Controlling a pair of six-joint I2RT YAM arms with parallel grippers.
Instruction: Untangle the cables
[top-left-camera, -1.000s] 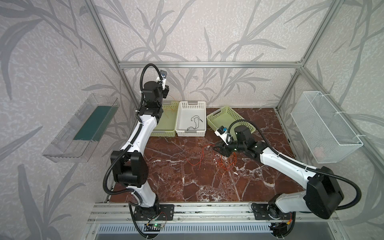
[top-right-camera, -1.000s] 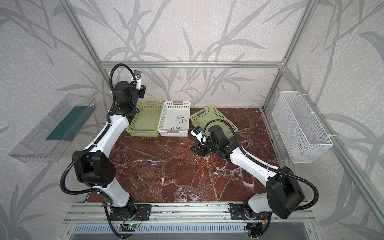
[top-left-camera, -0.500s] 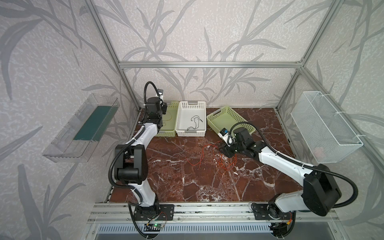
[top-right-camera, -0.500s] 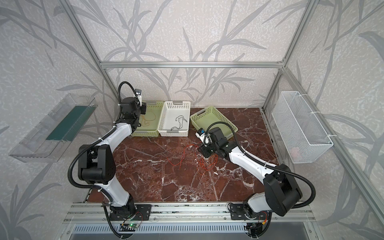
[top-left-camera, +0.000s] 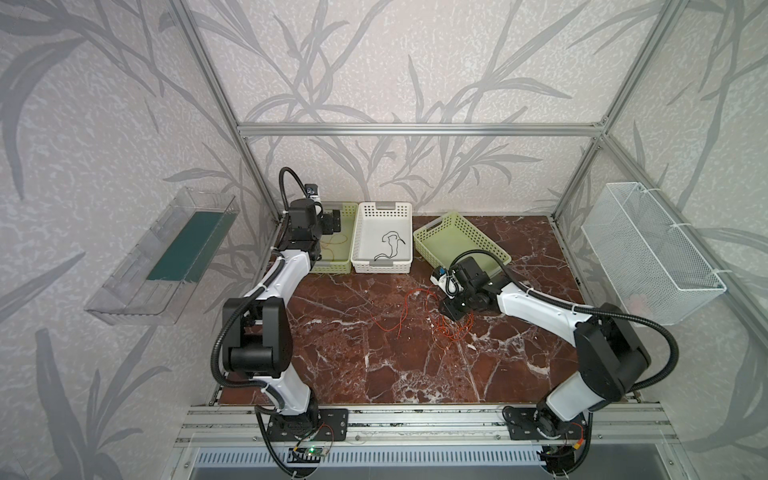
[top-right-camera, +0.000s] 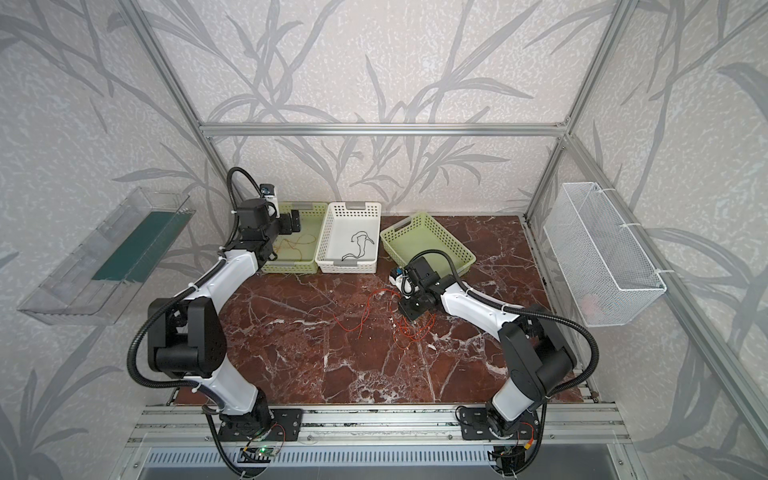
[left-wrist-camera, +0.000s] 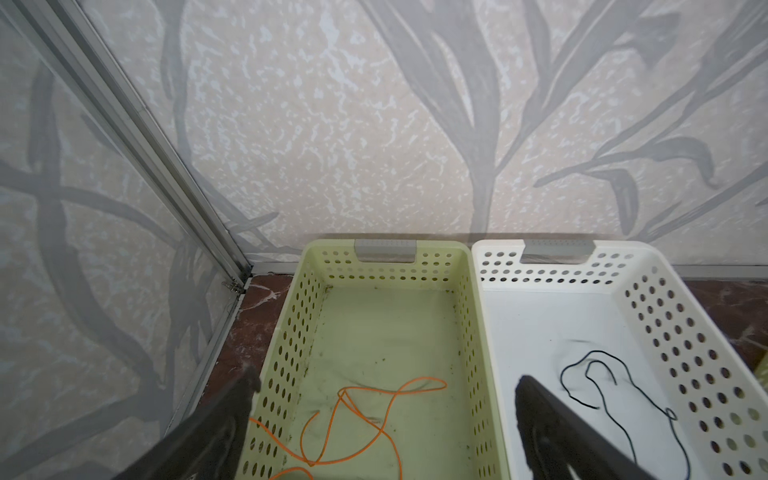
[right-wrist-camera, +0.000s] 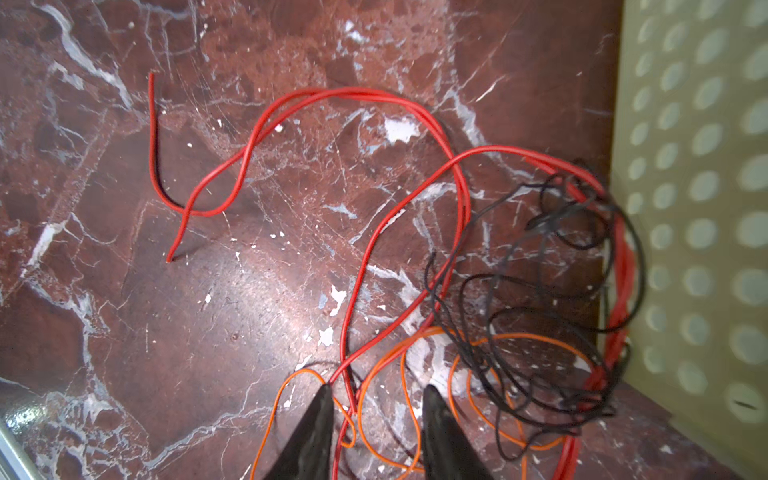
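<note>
Left hand (left-wrist-camera: 386, 374) is held over the green basket (left-wrist-camera: 291, 353) at the back-left corner of the bench (top-left-camera: 374, 353), fingers wide apart, nothing gripped between them. One orange cable (left-wrist-camera: 415, 379) is seen lying loose on that basket's floor, below the hand. A single black cable (left-wrist-camera: 598, 353) is laid in the white basket (left-wrist-camera: 685, 353), which stands touching the green one on its right. The remaining cables (right-wrist-camera: 621, 291) are left on the bench near the middle: red, orange and black strands knotted together, just beside the wall of a second green basket (top-left-camera: 461, 241) that is set askew to the other two. Red loops are spread out from the knot across the marble, with two free ends seen in the right wrist view. Right hand (right-wrist-camera: 378, 390) is lowered onto the edge of that tangle, fingertips (right-wrist-camera: 320, 415) partly apart and not clamped (a red strand and an orange one are seen running through the gap). Contact between tips and bench cannot be judged. In both top views the left hand (top-right-camera: 291, 222) and right hand (top-right-camera: 409, 311) are well apart.
</note>
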